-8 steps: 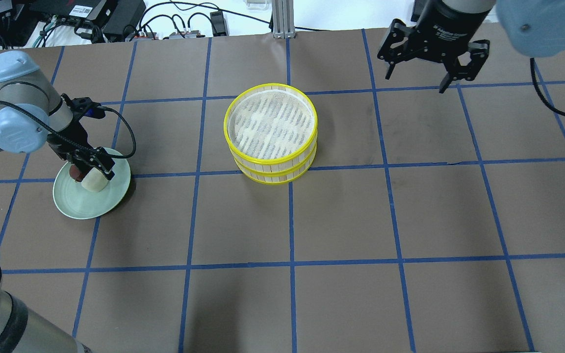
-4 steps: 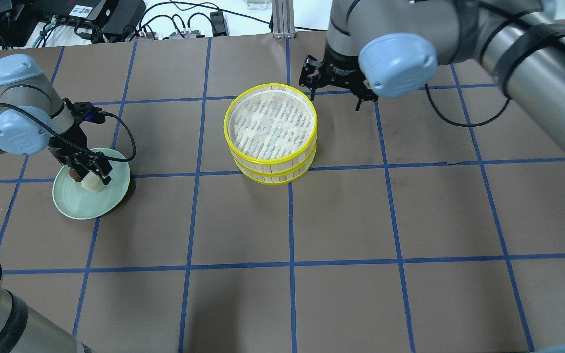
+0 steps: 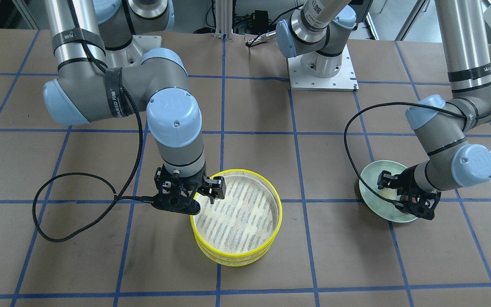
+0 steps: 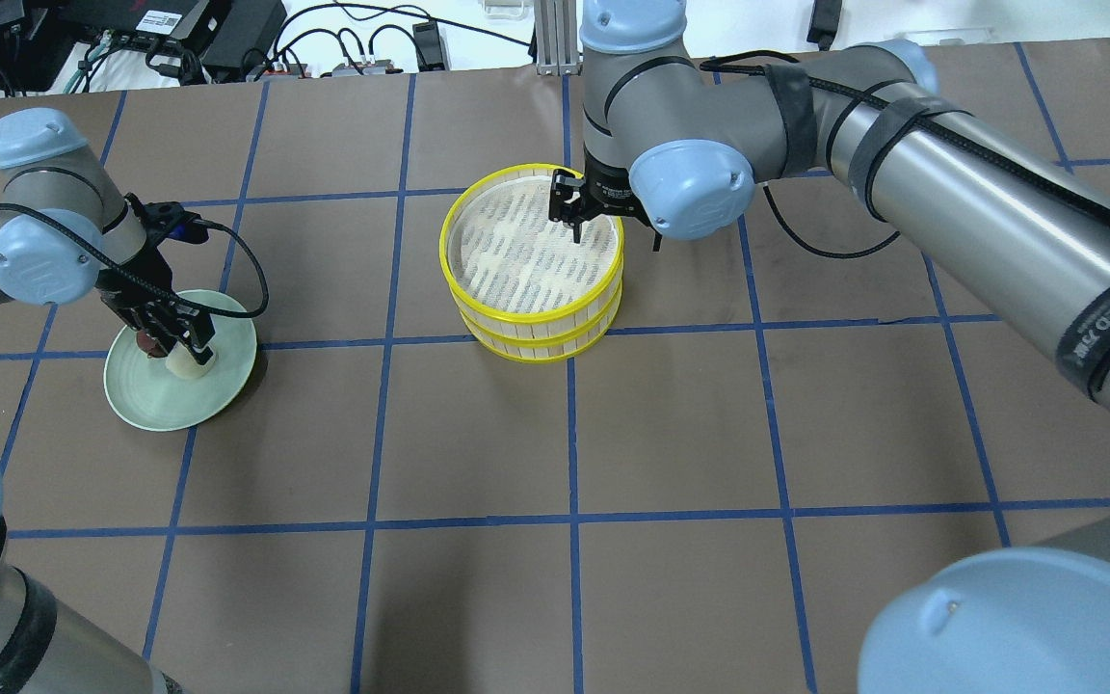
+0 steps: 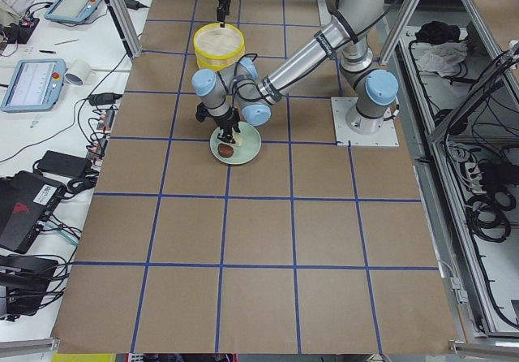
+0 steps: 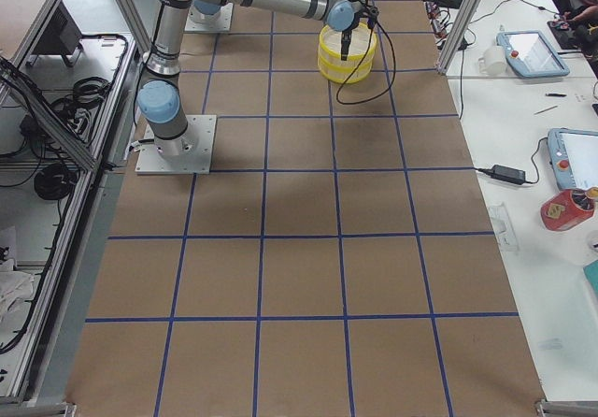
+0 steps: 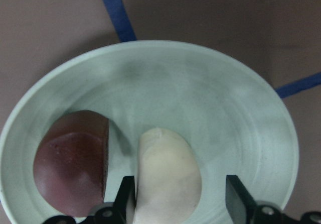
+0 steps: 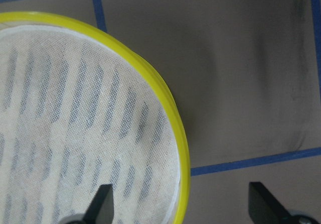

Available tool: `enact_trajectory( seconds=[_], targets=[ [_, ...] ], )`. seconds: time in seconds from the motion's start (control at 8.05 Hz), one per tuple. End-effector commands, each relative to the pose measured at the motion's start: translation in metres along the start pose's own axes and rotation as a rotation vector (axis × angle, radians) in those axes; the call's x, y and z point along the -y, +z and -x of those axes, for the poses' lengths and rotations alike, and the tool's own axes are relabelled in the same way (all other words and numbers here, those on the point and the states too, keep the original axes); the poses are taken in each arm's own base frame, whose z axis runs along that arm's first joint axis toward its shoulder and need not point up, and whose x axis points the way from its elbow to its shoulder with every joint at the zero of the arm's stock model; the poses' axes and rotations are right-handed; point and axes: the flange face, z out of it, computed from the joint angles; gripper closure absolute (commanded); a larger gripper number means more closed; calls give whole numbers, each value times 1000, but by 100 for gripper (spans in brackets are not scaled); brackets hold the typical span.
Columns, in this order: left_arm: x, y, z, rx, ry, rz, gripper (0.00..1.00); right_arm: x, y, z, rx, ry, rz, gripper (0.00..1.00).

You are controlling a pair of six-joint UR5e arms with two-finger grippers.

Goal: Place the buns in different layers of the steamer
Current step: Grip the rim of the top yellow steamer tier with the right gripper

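Setting: a brown paper-covered table (image 4: pixel 671 424) marked with a blue tape grid is shown.
Steamer: the round yellow-rimmed steamer of stacked, mesh-lined slatted trays (image 4: pixel 536 333) is seen at upper centre of the overhead view. No bun is seen in its top tray.
Buns: the cream-white rounded bun (image 7: pixel 168 169) and the dark reddish-brown rounded bun (image 7: pixel 70 163) are seen side by side, narrowly apart, on the pale green round plate (image 7: pixel 200 93) at mid-left of the overhead view.
Left gripper (image 7: pixel 180 194): the jaws are spread astride the cream-white bun, with nothing clamped. One finger is lodged between the buns and the other stands off.
Right gripper (image 8: pixel 181 201): the jaws are held wide with nothing in them. The steamer's rim is straddled, one finger over the liner and one outside.
Hazard, plate side: the reddish-brown bun may be shoved as the jaws close. The soft cream-white bun, taken off-centre, may be squashed or squeezed out.
Hazard, steamer side: the mesh may be snagged by the inner finger. A tray lifted by one edge may tilt or drag the tray beneath.
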Motion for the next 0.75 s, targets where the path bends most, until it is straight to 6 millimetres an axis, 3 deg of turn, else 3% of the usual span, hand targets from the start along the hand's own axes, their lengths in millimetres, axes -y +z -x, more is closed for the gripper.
enact_trajectory(
  seconds=[0.0,0.25,0.37,0.5,0.62],
  targets=[
    [0,-14,7,63,-6,-1,100,7,31,4,-16,-77,6,8],
    [5,-39,4,117,-15,-60,100,7,43,4,-19,-80,13,24],
    [6,-57,-1,134,-41,-83,100,8,44,5,-18,-82,15,41],
    [7,-73,-13,147,-59,-109,100,7,43,5,-18,-83,13,63],
    [10,-88,-35,164,-96,-129,100,7,42,5,-16,-82,14,81]
  ],
)
